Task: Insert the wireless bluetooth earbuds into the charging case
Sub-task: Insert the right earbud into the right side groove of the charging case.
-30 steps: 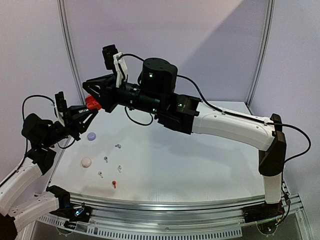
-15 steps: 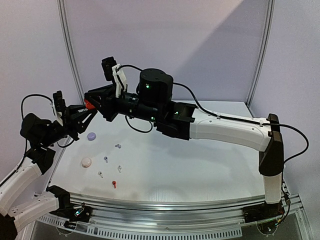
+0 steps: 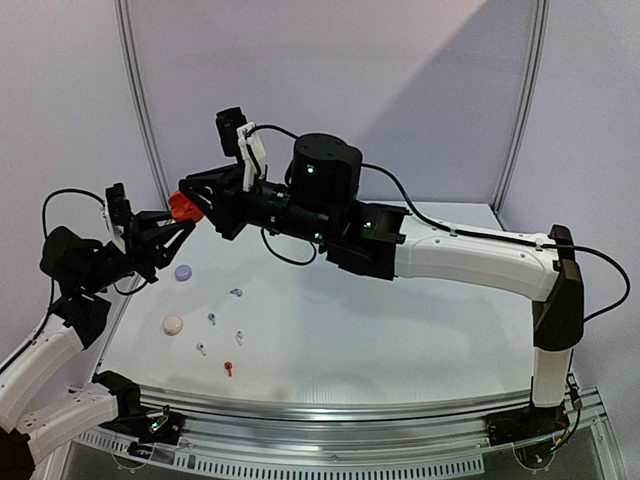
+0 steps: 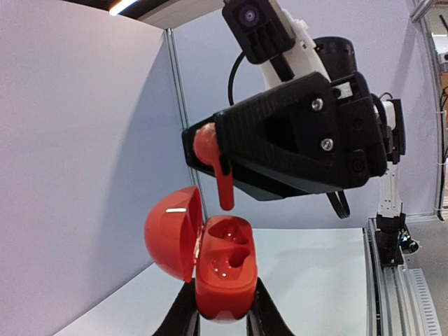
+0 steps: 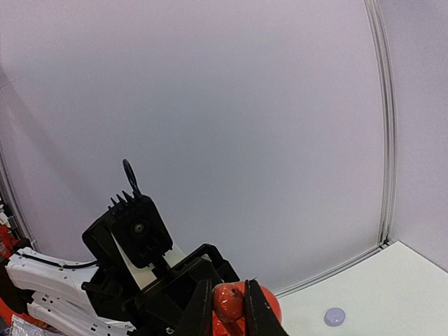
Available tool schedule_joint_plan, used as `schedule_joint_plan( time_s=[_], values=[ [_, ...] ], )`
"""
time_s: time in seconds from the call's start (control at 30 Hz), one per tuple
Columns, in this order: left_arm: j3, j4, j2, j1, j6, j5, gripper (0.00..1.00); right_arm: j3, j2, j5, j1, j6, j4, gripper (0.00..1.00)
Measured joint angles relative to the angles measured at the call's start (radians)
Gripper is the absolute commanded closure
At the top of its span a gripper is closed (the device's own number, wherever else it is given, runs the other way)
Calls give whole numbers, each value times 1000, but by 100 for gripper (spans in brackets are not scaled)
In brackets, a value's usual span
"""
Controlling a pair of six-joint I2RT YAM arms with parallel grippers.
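Note:
My left gripper (image 4: pixel 222 308) is shut on an open red charging case (image 4: pixel 222 276), held up in the air with its lid (image 4: pixel 171 234) swung left and both sockets empty. My right gripper (image 5: pixel 229 308) is shut on a red earbud (image 4: pixel 213 164), whose stem hangs just above the case's upper socket without touching it. In the top view the case (image 3: pixel 184 207) sits between the left gripper (image 3: pixel 178 225) and the right gripper (image 3: pixel 192 196). On the table lie a second red earbud (image 3: pixel 229 368), two white earbuds (image 3: pixel 239 337) (image 3: pixel 201 349) and two lilac earbuds (image 3: pixel 236 292) (image 3: pixel 211 318).
A closed lilac round case (image 3: pixel 183 272) and a pale pink-white round case (image 3: pixel 173 324) lie on the white table (image 3: pixel 400 320) at its left. The lilac case also shows in the right wrist view (image 5: pixel 334 316). A wall and a frame post stand close behind the grippers.
My right arm moved left toward the case, then drew back a little right and up, so more of the red case shows. My left arm has barely moved.

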Motion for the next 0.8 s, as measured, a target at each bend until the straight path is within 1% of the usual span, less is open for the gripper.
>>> schedule_joint_plan(
  time_s=[0.17,0.8],
  values=[
    [4,0,0,0,-8,11,100,-9,-2,2,0,0,2,100],
    [19,14,18,0,-116,25,100,-45,-9,-6,0,8,31,100]
  ],
)
